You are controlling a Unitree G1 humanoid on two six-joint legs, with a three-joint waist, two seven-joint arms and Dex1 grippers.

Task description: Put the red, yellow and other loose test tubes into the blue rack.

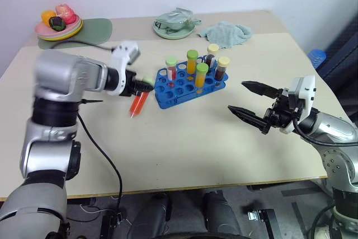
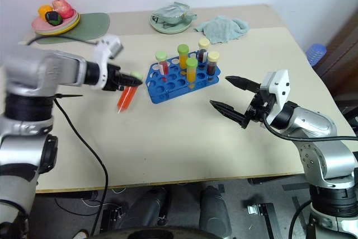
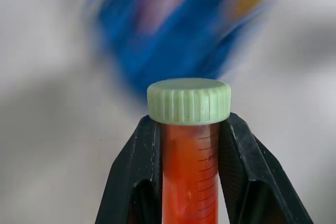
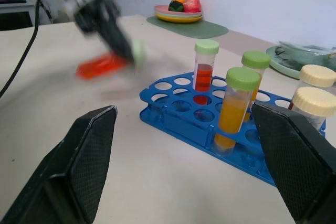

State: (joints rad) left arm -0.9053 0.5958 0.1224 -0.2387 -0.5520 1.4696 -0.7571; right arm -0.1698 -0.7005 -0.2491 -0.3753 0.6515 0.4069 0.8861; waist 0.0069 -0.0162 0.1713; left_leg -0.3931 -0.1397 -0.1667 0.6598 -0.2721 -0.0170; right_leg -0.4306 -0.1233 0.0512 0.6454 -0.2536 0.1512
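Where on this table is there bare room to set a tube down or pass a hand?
The table lies bare along its near edge, between the left gripper holding the red tube and the open right gripper. The far edge is crowded: fruit plate, green dish, cloth; the blue rack fills the middle.
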